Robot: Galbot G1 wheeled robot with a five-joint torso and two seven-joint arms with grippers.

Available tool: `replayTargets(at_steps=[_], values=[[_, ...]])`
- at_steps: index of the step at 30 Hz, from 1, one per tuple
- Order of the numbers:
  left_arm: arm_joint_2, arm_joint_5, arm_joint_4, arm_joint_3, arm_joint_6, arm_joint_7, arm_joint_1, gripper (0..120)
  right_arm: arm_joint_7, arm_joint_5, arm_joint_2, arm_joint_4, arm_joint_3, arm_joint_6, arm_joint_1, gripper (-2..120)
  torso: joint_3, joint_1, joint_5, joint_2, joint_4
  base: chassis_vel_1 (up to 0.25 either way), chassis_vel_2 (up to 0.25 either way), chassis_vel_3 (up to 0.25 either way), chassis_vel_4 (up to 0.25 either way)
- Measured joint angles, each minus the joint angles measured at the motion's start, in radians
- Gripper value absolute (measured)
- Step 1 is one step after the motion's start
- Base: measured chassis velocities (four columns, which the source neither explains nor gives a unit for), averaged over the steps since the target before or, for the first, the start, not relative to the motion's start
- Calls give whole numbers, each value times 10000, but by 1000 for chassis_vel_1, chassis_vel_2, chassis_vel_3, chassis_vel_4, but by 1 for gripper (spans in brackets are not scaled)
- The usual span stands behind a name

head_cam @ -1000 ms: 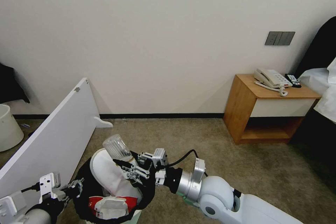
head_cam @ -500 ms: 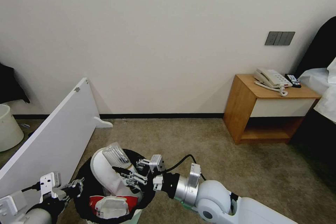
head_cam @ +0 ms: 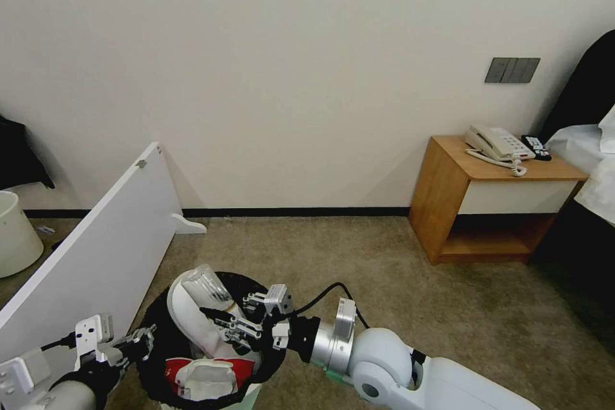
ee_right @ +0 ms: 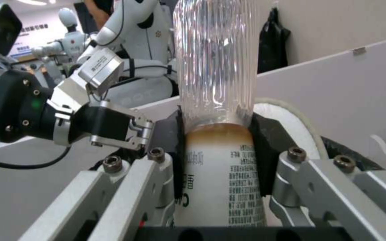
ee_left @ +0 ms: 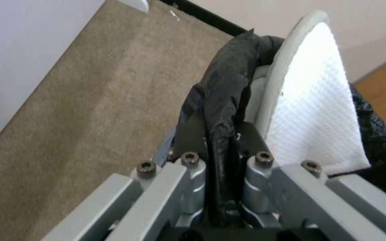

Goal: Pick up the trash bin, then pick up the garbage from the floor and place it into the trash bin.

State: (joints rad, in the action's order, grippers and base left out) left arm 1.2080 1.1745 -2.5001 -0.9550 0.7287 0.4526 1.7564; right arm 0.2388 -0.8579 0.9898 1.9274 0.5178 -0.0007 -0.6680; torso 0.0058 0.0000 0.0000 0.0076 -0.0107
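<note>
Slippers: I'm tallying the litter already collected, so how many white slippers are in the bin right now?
1 for certain: a white slipper stands upright against the far side of the trash bin, beside the bottle held by the right gripper. Another may lie hidden lower down.

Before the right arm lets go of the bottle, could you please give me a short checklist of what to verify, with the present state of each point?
1. Right gripper shut on the bottle: ok, both pads press its sides.
2. Bottle above the trash bin opening: ok in the head view; its base points up, next to the white slipper.
3. Left gripper holding the bin: ok, it is shut on the black bag at the rim.
4. Room inside the bin: cannot tell; the slipper stands tall and a red-white packet lies below.
5. Bottle cap end free to drop: cannot tell, it is hidden.
</note>
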Motion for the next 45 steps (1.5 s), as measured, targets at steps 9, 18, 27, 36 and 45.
replayTargets(at_steps=[9,18,27,36,45], values=[[-22,107,1,-24,8,13,-15,5,-74,54,49,-106,89,-14,65,27,0,0,0,0,0,0,0,0,0],[16,135,0,12,17,44,0,5,-289,272,88,-339,125,-36,43,54,0,0,0,0,0,0,0,0,0],[29,345,0,21,35,133,-7,5,-347,298,87,-357,124,-75,25,82,0,0,0,0,0,0,0,0,0],[24,591,0,-15,64,236,-8,5,-380,302,140,-375,185,-98,54,100,0,0,0,0,0,0,0,0,0],[30,598,0,-20,69,254,-2,5,-419,291,201,-294,108,-58,60,100,0,0,0,0,0,0,0,0,0]])
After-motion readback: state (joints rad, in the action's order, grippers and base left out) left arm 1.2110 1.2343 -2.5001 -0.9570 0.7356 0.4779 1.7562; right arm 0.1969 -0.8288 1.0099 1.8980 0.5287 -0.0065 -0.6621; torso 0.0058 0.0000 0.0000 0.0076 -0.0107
